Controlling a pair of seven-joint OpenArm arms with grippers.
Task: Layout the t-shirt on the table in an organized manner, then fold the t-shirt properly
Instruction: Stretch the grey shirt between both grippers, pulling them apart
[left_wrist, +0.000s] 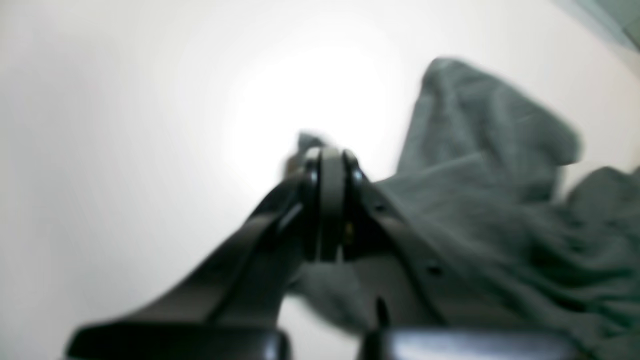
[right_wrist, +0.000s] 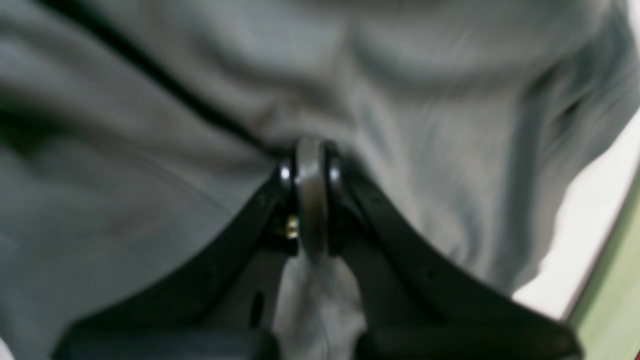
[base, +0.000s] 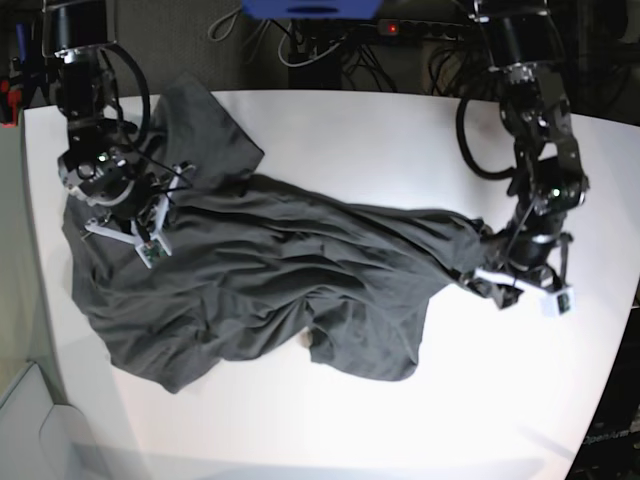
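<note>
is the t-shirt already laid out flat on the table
No, the t-shirt lies bunched and wrinkled across the table, stretched between both tools.

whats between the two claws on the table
Only the t-shirt, stretched in rumpled folds from the right claw to the left claw; the base view shows it.

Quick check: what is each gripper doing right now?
Left gripper: jaws closed, pinching an edge of the t-shirt.
Right gripper: jaws closed, clamped on a fold of the t-shirt.
</note>
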